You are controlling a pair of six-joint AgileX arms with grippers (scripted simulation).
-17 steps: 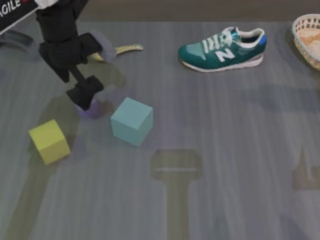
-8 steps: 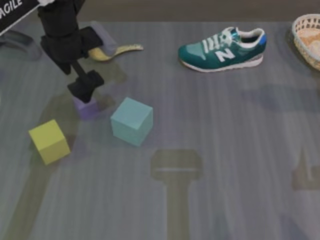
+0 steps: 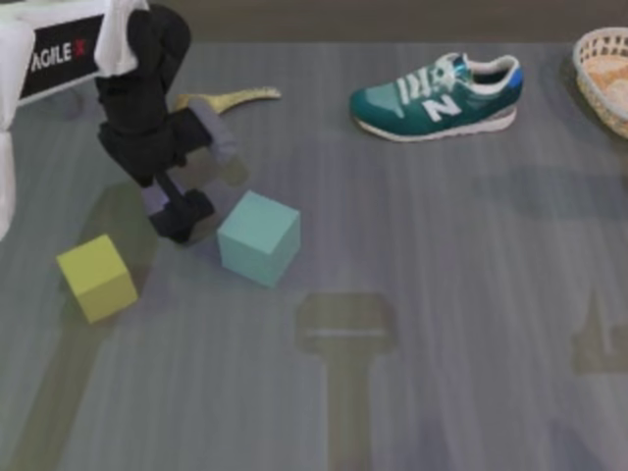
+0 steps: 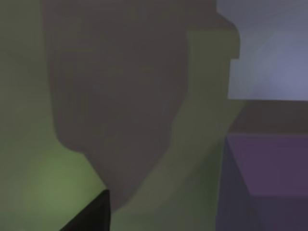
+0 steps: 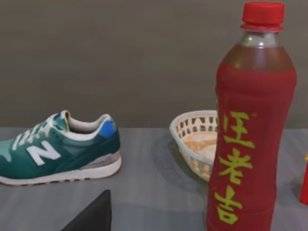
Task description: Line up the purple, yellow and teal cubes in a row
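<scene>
**Readable markings in the scene**

The left arm [image 3: 59,59] carried a dark panel with white letters reading "AGILE", followed by a red mark too small to make out; the teal sneaker [image 3: 437,96] bore a large white "N" on its side, seen from above and again in the right wrist view [image 5: 43,154]; the red bottle [image 5: 252,130] carried a column of yellow-green Chinese characters reading "王老吉" down its label; nothing else on the bench showed legible text.
</scene>
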